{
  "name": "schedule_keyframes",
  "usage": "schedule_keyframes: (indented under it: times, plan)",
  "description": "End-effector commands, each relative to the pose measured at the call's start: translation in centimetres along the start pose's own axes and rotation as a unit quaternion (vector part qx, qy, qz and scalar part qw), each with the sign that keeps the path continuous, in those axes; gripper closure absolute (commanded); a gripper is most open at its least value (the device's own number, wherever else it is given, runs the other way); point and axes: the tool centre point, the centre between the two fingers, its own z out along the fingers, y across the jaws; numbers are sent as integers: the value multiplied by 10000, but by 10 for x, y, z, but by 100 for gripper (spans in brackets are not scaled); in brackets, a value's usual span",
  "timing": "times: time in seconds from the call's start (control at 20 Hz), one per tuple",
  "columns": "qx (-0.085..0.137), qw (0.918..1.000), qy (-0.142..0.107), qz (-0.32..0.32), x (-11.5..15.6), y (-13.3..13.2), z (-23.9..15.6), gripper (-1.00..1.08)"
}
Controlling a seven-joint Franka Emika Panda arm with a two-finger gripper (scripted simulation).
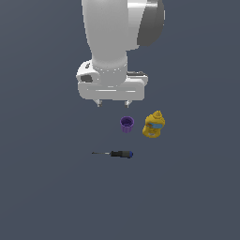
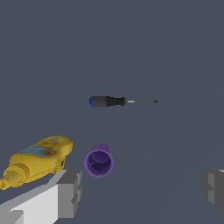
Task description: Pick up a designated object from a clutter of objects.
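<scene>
Claw [image 1: 112,104] spread wide and empty above the floor; I note the purple cup [image 1: 127,124] standing upright just beside the yellow bottle [image 1: 154,124], off-centre toward one finger [image 2: 65,192], not between them.

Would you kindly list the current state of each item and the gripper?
Purple cup: upright, mouth open upward, not gripped.
Yellow bottle: standing upright, beside the cup.
Screwdriver: lying flat, apart from the others.
Gripper: open, empty, above the surface.
</scene>
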Motion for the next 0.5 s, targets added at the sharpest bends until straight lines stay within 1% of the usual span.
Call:
schedule_keyframes:
  times: [0.0, 0.45]
  plan:
    - [0, 10000, 0, 0, 0, 0, 0, -20]
    - [-49, 10000, 35, 78, 1, 13, -3, -20]
